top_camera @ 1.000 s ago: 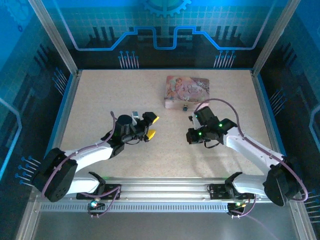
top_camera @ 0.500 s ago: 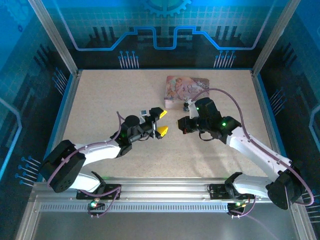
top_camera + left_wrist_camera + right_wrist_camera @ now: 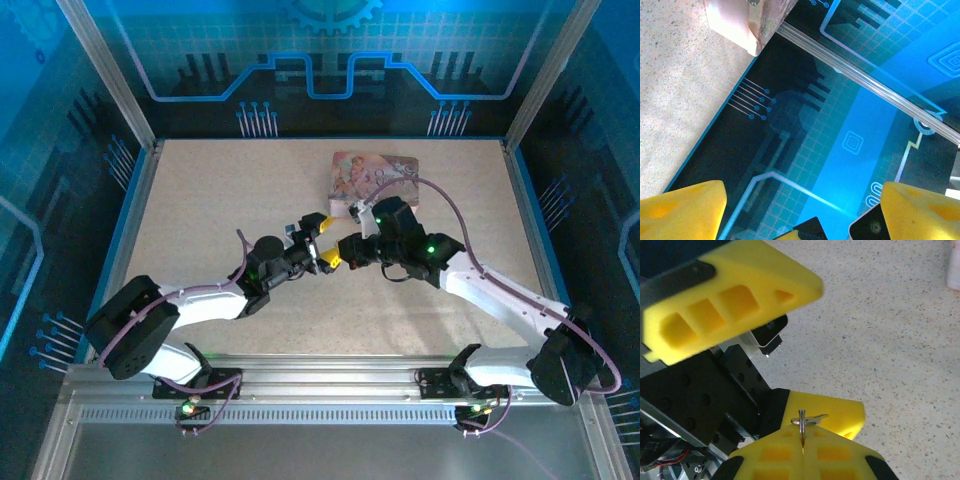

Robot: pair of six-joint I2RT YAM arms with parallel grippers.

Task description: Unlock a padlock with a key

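Speckled beige counter [image 3: 200,200] inside a blue-lit enclosure carries a pink tin [image 3: 385,175] toward the back. From above, the left arm [image 3: 200,300] and right arm [image 3: 490,290] both reach to the middle and meet just in front of that tin, and the left fingers [image 3: 318,222] show yellow at the meeting point. In the left wrist view those 2 fingers stand spread at the bottom corners. The tin's corner lies ahead at top left, and a small dark bit on its cut-off upper edge may be the padlock [image 3: 754,3], though it is too cropped to be sure. In the right wrist view the right fingers [image 3: 770,460] are pressed together, pinching the key [image 3: 802,426], a thin metal sliver whose long axis runs straight out from their seam. The key stands between the 2 spread left fingers, close by the lower one and well off the upper. By this, the left arm looks placed to take the key, and its fingers would have to close across the blade.
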